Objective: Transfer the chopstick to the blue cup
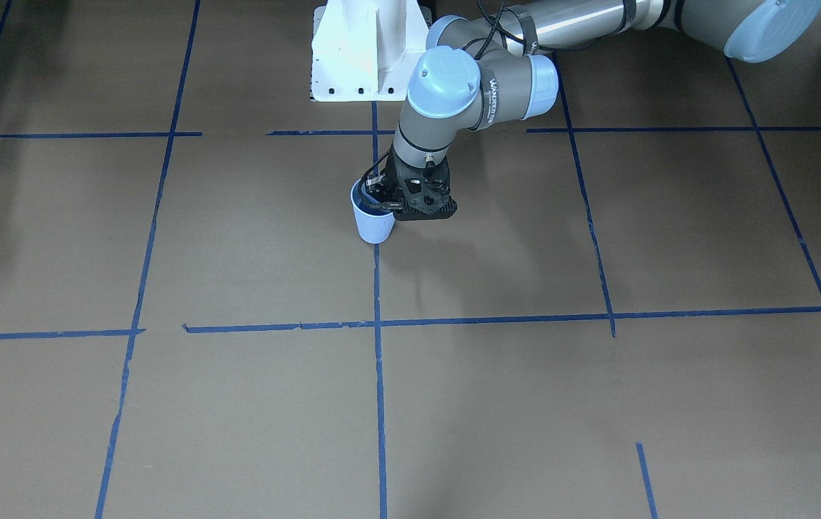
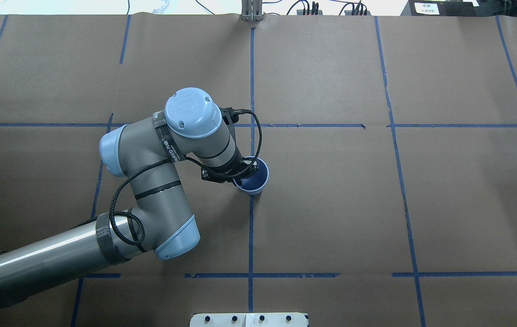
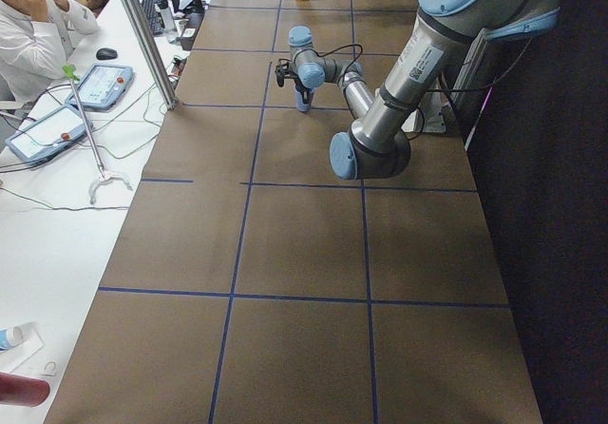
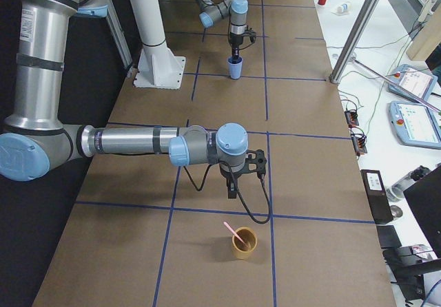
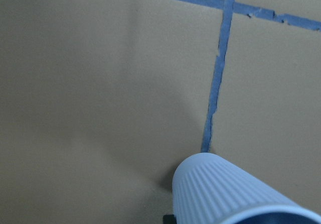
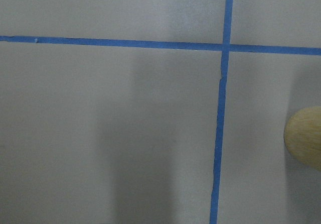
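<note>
We see a brown tabletop marked with blue tape lines. A blue cup stands upright on one line near the middle. The left gripper points down at the cup's rim on the robot's left side; its fingers are hidden there, so we cannot tell whether they are apart or together. Well apart, near the robot's right end, a pink chopstick leans in a tan cup. The right gripper hangs near that cup without touching it; we cannot tell its fingers' state.
</note>
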{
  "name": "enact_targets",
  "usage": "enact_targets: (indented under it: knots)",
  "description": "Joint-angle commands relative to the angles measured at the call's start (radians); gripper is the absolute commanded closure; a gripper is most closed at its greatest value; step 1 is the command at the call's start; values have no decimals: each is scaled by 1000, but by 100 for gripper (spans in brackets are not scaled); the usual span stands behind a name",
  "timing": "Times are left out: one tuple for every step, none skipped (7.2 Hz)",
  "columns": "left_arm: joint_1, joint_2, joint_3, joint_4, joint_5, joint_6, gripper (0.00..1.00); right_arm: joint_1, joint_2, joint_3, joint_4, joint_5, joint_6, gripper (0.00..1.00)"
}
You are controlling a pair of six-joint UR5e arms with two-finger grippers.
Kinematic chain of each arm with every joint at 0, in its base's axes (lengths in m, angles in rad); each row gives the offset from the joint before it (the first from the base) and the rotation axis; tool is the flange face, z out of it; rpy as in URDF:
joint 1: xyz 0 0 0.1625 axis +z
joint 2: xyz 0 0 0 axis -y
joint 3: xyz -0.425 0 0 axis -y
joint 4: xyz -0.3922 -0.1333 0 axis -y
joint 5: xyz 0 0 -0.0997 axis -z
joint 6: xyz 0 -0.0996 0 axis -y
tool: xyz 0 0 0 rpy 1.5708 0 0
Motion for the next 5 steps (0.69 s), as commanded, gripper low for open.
enact_targets:
  knots:
    - [3,-4,-22,0,38,-5,0,-4,0,1,2,-5,1,0]
    - [-3,0,-72,3,46,-5,0,-4,0,2,5,-3,1,0]
    - [-37,10,-138,9,43,-6,0,-3,-5,2,5,-14,1,0]
    - [-52,41,-181,7,37,-6,0,23,-11,2,5,-23,1,0]
    - [-63,83,-236,3,37,-6,0,75,-2,-25,5,-28,-9,1]
